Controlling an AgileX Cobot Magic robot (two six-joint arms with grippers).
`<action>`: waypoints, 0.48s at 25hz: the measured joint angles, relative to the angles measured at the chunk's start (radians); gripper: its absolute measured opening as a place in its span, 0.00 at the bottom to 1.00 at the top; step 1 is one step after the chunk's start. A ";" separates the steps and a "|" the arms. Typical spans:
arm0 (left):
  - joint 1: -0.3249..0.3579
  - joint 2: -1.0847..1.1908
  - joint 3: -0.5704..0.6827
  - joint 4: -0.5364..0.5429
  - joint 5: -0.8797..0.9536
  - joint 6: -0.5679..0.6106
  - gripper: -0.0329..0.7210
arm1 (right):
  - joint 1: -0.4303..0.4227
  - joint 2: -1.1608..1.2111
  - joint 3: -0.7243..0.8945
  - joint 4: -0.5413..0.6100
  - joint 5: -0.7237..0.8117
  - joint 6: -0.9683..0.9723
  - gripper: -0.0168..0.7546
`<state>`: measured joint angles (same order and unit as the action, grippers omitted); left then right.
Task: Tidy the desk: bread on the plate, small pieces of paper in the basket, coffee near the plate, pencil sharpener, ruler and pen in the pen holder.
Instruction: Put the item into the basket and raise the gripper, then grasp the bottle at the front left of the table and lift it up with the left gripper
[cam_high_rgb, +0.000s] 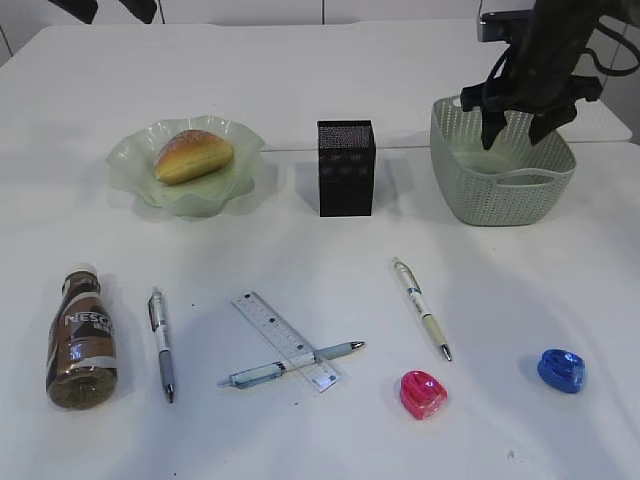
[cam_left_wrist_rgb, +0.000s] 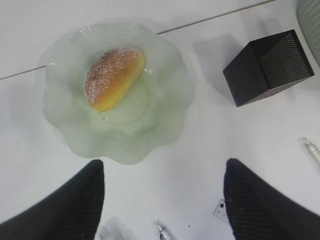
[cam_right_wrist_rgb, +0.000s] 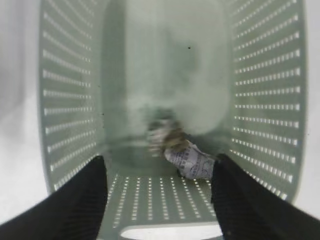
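The right hand (cam_high_rgb: 522, 127) hung above the pale green basket (cam_high_rgb: 502, 195) at the back right of the white worktop (cam_high_rgb: 320, 280), its fingers (cam_right_wrist_rgb: 75, 200) spread apart with nothing between them. Directly beneath, a crumpled piece of paper (cam_right_wrist_rgb: 187, 159) lay inside the basket near the wall (a second blurred scrap seemed to sit beside it, too smeared to be sure). The left hand (cam_left_wrist_rgb: 162, 200) was spread wide as well, holding nothing, hovering over the worktop just in front of the plate (cam_left_wrist_rgb: 75, 135).

The bread (cam_high_rgb: 193, 155) rested on that wavy green plate (cam_high_rgb: 130, 170) at the back left. The black mesh pen holder (cam_high_rgb: 346, 168) stood upright between plate and basket, apart from both. The coffee bottle (cam_high_rgb: 81, 338) lay on its side at the front left, well apart from the plate. Beside it lay a grey pen (cam_high_rgb: 162, 343); a clear ruler (cam_high_rgb: 286, 340) lay near the middle with a blue pen (cam_high_rgb: 290, 365) crossing over it. A white pen (cam_high_rgb: 421, 307) lay to the right, with a pink pencil sharpener (cam_high_rgb: 423, 393) near its tip and a blue pencil sharpener (cam_high_rgb: 561, 370) further right.
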<state>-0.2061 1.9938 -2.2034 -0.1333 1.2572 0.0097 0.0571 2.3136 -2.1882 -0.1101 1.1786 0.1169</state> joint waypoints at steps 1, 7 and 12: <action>0.000 0.000 0.000 0.000 0.000 -0.002 0.74 | 0.000 0.000 0.000 -0.002 0.015 0.000 0.70; 0.000 -0.020 0.000 0.007 0.000 -0.010 0.74 | 0.000 0.000 0.000 -0.002 0.048 0.000 0.71; 0.000 -0.089 0.000 0.025 0.001 -0.010 0.74 | -0.001 -0.056 0.000 0.039 0.055 0.000 0.71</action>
<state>-0.2061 1.9050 -2.2034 -0.1080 1.2579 0.0000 0.0561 2.2576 -2.1882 -0.0710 1.2335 0.1169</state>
